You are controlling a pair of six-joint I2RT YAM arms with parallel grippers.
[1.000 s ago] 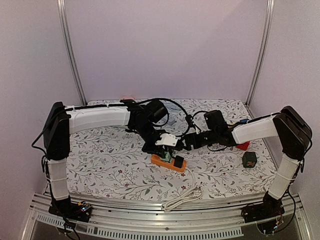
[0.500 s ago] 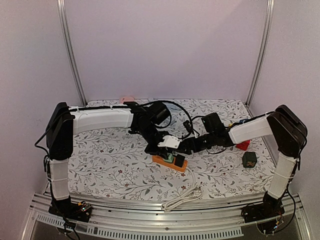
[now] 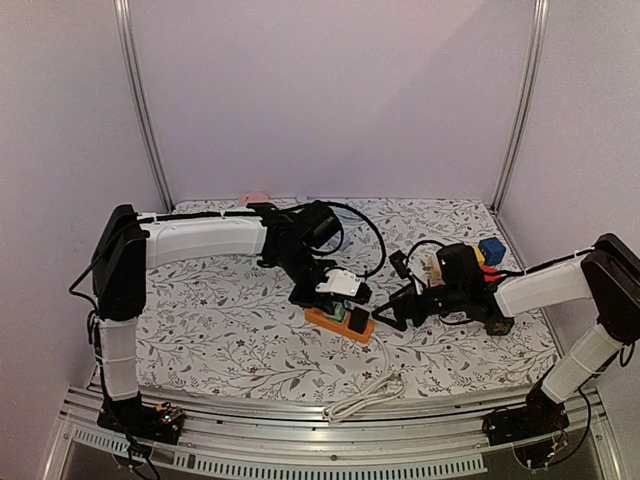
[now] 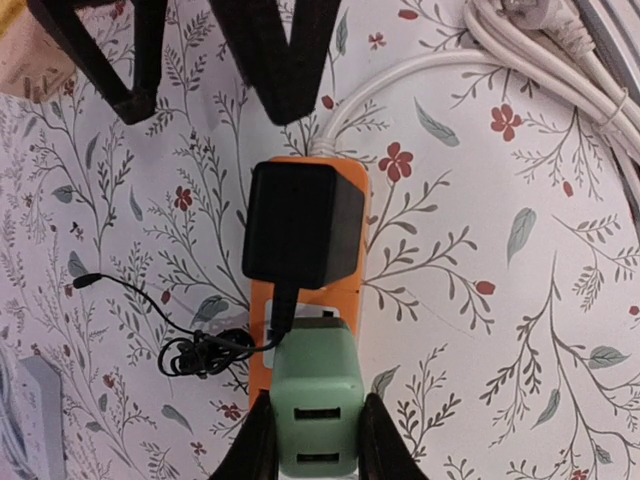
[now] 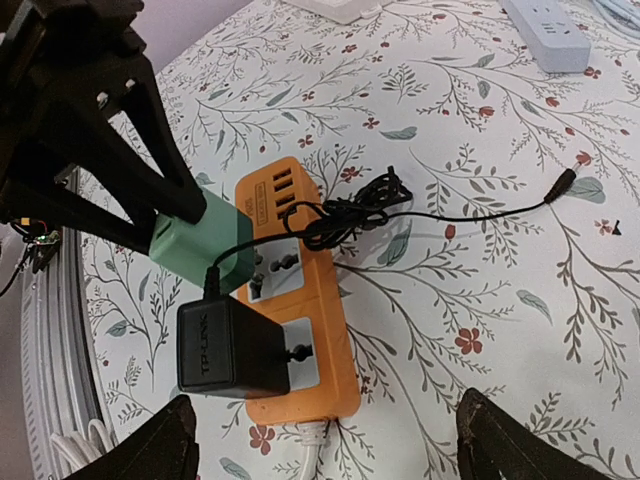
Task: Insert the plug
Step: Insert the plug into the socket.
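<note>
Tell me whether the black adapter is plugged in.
Plugged in: the black adapter sits flush on the orange strip, no prongs showing.

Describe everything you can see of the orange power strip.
The orange power strip looks plastic and lies flat on the flowered cloth. Pale socket plates and USB slots mark its top; a white cable leaves one end. A black adapter is plugged in, a green charger in the left gripper sits on it, and a thin black cord crosses it.

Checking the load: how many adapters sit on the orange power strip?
2 on the orange power strip: a black adapter at its cord end, and a green charger beside it, between the left fingers. None appears hidden.
</note>
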